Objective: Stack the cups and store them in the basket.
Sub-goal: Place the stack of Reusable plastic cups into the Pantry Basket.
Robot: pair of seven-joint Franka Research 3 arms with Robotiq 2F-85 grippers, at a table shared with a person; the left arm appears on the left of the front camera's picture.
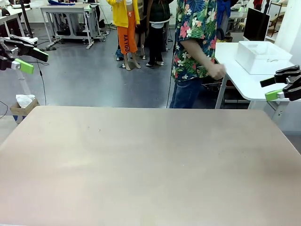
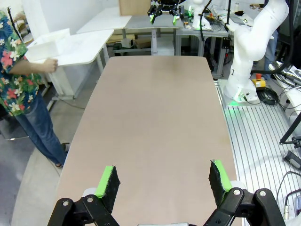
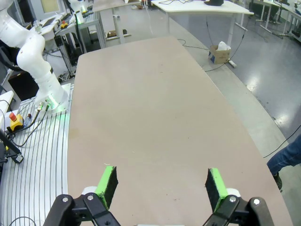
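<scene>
Bare counter (image 1: 141, 160) nearest; left claw (image 1: 29, 60) and right claw (image 1: 276, 87) wide open, empty, at its side edges. Basket (image 1: 261, 56) on side table by person's hand (image 1: 217, 71). Setup step; the stacking waits on cups arriving.

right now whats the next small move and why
Probably hold both arms where they are. The left gripper and right gripper hang with jaws open above the table, and the person is turned toward the basket on the side table.
</scene>
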